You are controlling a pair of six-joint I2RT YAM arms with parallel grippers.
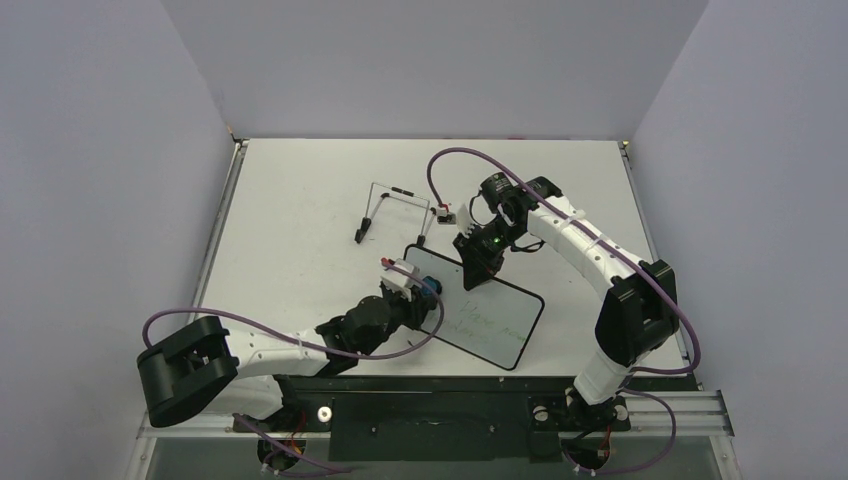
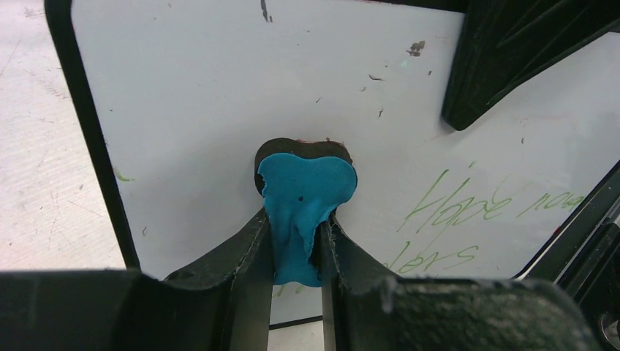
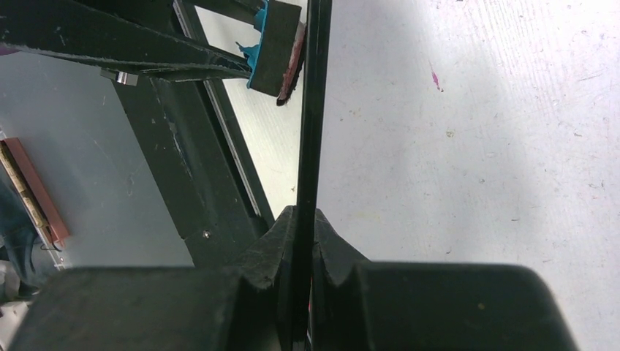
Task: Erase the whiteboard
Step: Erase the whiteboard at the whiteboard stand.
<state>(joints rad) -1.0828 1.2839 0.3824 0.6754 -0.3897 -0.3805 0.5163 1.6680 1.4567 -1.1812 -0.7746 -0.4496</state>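
Erasure appears partly done: left gripper (image 2: 298,234) clamps blue eraser (image 2: 303,194) against whiteboard (image 2: 190,110), right gripper (image 3: 305,219) pinches its frame, upper left clean, green writing (image 2: 453,208) uncleared at lower right.

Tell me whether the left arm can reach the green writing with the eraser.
Probably yes. The left hand is shut on the blue eraser against the whiteboard, and only bare board lies between it and the green writing. The right hand grips the board's edge off to one side.

The whiteboard (image 2: 219,88) bears green "Hope"; rest unclear.
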